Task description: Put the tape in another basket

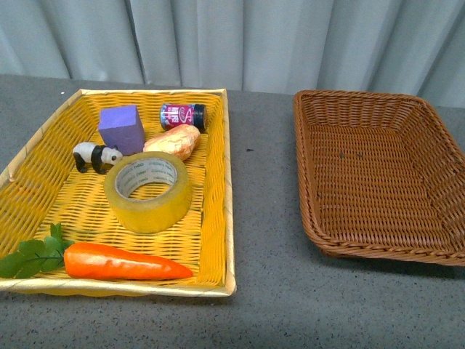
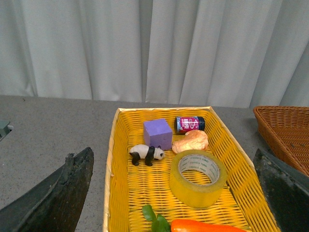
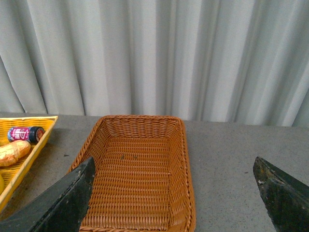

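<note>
The tape (image 1: 148, 190) lay flat, hole up, near the middle of the yellow basket (image 1: 216, 240). From the tape, seen from the front, a purple block (image 1: 122, 129) sat at 11 o'clock. A little toy panda (image 1: 96, 155) stood at 10 o'clock. An orange bumpy lump (image 1: 172, 141) was just beside the tape at 1 o'clock, and a small dark can (image 1: 183, 115) lay past it. A toy carrot (image 1: 123, 263) with green leaves lay at 6 o'clock, by the near rim.

The brown basket (image 1: 378, 251) sat on the gray table (image 1: 269, 218) at 3 o'clock from the yellow basket, a gap between them.

The left gripper (image 2: 171, 152) pointed forward, short of the yellow basket, with its dark fingers (image 2: 58, 193) spread wide, holding nothing. The right gripper (image 3: 174, 159) pointed forward, short of the brown basket, and its fingers (image 3: 63, 198) were spread wide too, holding nothing.
</note>
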